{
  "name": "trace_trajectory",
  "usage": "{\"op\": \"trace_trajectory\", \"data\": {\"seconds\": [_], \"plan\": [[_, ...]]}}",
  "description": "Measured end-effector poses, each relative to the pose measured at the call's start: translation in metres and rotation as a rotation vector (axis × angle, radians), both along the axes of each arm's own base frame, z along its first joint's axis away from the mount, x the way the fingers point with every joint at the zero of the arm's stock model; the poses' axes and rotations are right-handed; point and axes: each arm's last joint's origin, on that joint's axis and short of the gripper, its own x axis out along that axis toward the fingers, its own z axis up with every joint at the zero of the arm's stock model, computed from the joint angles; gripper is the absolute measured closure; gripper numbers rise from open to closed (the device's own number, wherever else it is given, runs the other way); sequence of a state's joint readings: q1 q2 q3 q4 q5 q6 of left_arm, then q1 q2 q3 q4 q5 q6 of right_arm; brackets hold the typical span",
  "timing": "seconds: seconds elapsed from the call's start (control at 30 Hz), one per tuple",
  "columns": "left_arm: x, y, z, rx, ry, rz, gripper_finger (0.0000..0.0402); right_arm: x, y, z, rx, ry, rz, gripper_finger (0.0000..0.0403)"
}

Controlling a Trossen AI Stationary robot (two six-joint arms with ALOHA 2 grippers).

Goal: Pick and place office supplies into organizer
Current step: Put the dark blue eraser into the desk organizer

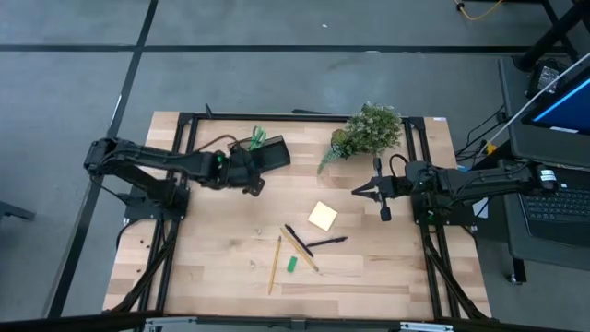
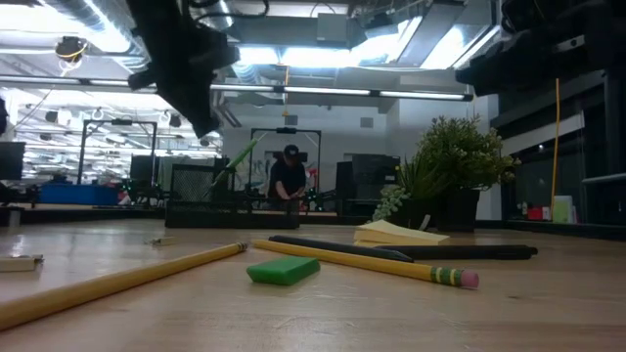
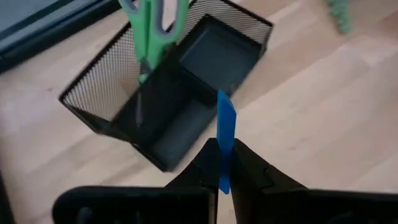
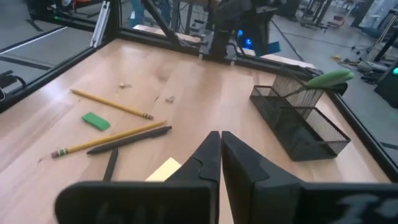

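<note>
My left gripper (image 3: 224, 168) hovers over the organizer and is shut on the small blue block (image 3: 225, 124). In the high view it shows as my left gripper (image 1: 251, 173) beside the black mesh organizer (image 1: 273, 152). The green-handled scissors (image 3: 149, 31) stand in the organizer's (image 3: 168, 99) mesh compartment. On the table lie the sticky-note pad (image 1: 323, 216), two yellow pencils (image 1: 275, 263), two black pens (image 1: 327, 243) and the green block (image 1: 291, 264). My right gripper (image 1: 361, 191) is shut and waits above the table near the plant. My left gripper pinches the blue block by its near end (image 3: 224, 177) between the two fingertips (image 3: 205, 165). The rest of the thin block sticks out past them toward the organizer. The fingers come slanting from above. The block is lifted clear, over the organizer's low compartments.
A leafy green plant (image 1: 367, 131) stands at the table's far edge, right of the organizer. A black frame (image 1: 184, 138) runs along the table's sides. Bare wood lies between the organizer and the loose supplies. A person (image 2: 288, 178) stands in the room beyond.
</note>
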State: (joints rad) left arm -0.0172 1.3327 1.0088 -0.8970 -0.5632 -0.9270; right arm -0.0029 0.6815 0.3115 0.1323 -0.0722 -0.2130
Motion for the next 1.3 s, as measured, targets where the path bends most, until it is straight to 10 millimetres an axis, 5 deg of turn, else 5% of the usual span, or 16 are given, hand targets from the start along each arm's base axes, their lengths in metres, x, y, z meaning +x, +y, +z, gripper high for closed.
{"op": "trace_trajectory", "data": {"seconds": [0.6, 0.9, 1.3], "plan": [[-0.011, 0.03, -0.022, -0.004, 0.181, -0.075, 0.0393, 0.0, 0.0, -0.001, 0.116, 0.017, -0.03, 0.0386], [-0.015, 0.035, -0.054, 0.004, 0.146, -0.076, 0.0393, -0.001, 0.0, -0.003, 0.155, 0.042, -0.041, 0.0386], [-0.015, 0.051, -0.064, 0.005, 0.079, -0.08, 0.0393, -0.001, 0.0, -0.003, 0.173, 0.044, -0.046, 0.0386]]}}
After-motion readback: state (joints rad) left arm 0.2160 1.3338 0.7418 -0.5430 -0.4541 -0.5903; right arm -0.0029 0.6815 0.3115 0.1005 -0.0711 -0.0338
